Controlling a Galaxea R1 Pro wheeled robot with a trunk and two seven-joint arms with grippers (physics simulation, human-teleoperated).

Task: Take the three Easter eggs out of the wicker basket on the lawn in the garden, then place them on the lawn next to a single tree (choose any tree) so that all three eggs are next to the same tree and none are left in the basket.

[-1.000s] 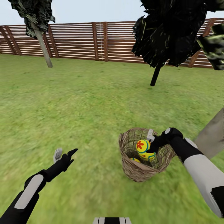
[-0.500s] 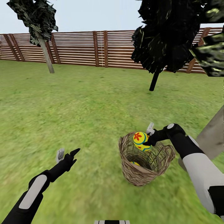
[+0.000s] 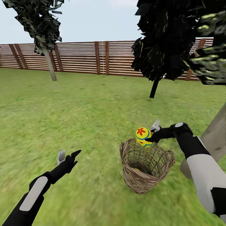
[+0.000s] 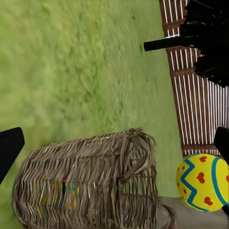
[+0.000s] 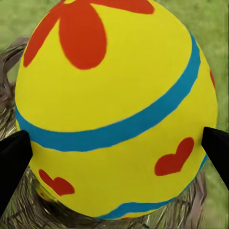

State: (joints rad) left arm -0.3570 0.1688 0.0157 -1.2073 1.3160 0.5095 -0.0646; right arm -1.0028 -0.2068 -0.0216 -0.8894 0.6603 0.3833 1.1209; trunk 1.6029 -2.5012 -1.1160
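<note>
Your right gripper (image 3: 152, 134) closed on one Easter egg (image 3: 143, 137), egg just above the wicker basket (image 3: 146, 164) rim, another egg (image 3: 137, 169) inside, your left gripper (image 3: 67, 154) spread, holding nothing, well apart over the lawn (image 3: 78, 110)

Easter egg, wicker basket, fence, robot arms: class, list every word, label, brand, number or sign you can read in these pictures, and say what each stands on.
No readable text anywhere.
Easter egg in the right pincer: only a red flower, red hearts and blue bands, no letters.
Wicker basket, fence and arms: no labels or numbers.
</note>
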